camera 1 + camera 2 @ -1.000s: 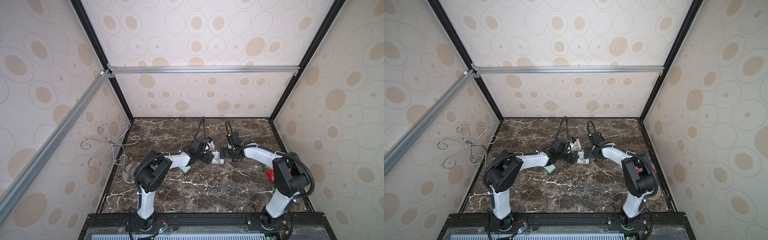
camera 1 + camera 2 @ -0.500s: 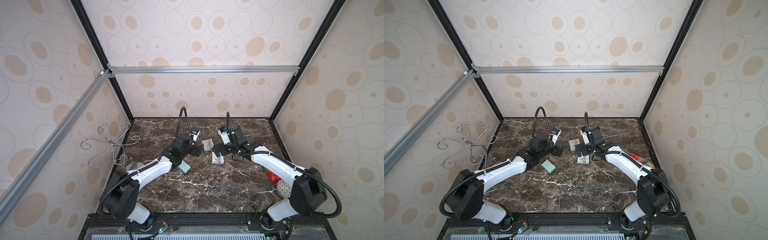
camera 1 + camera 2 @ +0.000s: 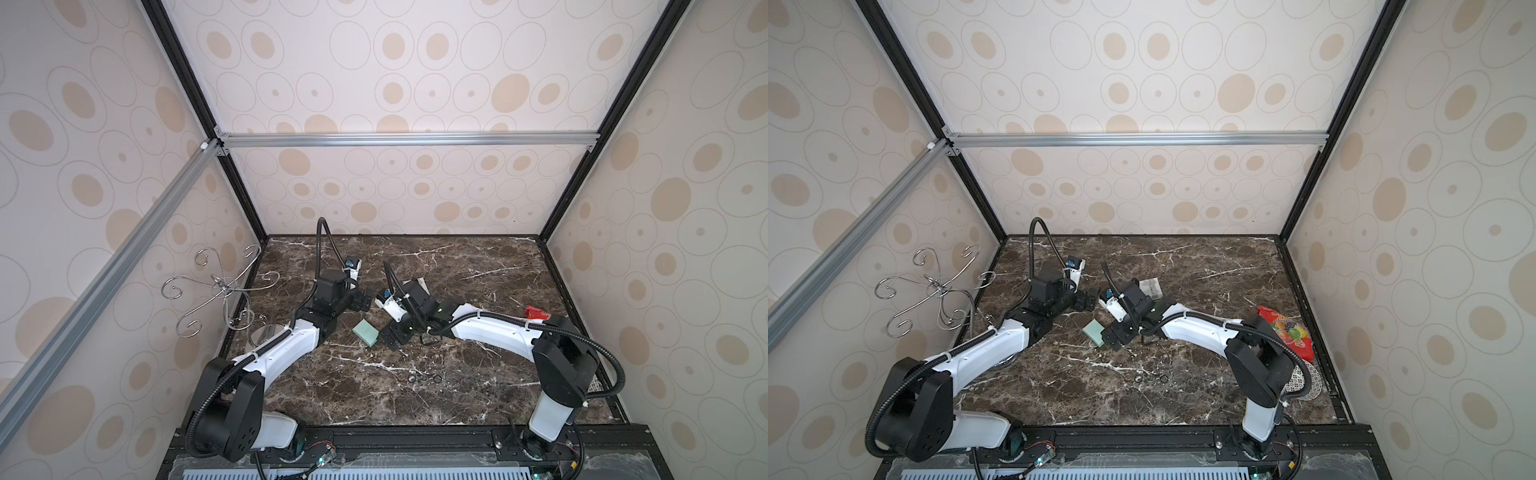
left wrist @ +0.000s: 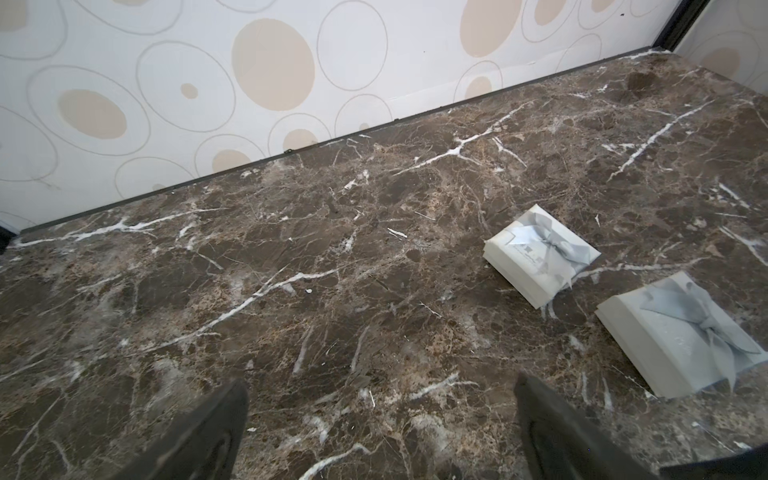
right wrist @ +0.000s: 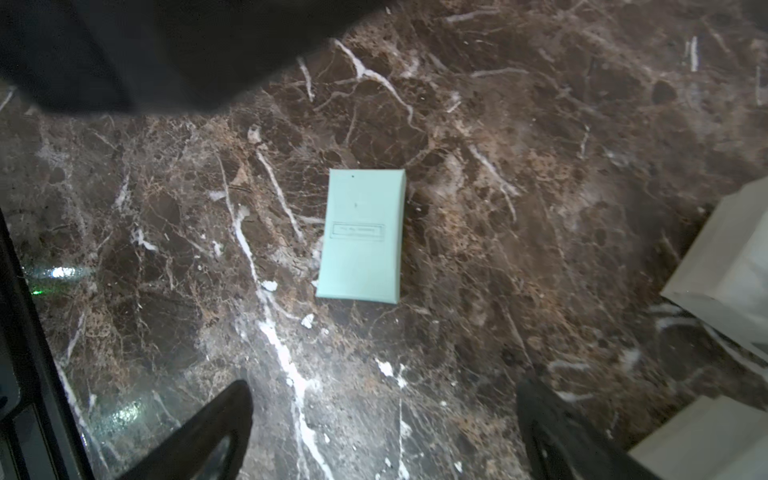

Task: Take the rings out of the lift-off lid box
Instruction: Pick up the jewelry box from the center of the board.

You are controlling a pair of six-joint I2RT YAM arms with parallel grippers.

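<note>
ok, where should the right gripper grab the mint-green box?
Across its two long edges, near mid-length, coming straight down. The mint-green box lies flat on the marble table, a narrow rectangle, so the open right gripper can likely span its short width.

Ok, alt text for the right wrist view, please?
A small mint-green box lies flat on the dark brown marble tabletop ahead of the right gripper, whose black jaws stand wide open and empty. Part of a pale box shows at the frame's edge.
</note>
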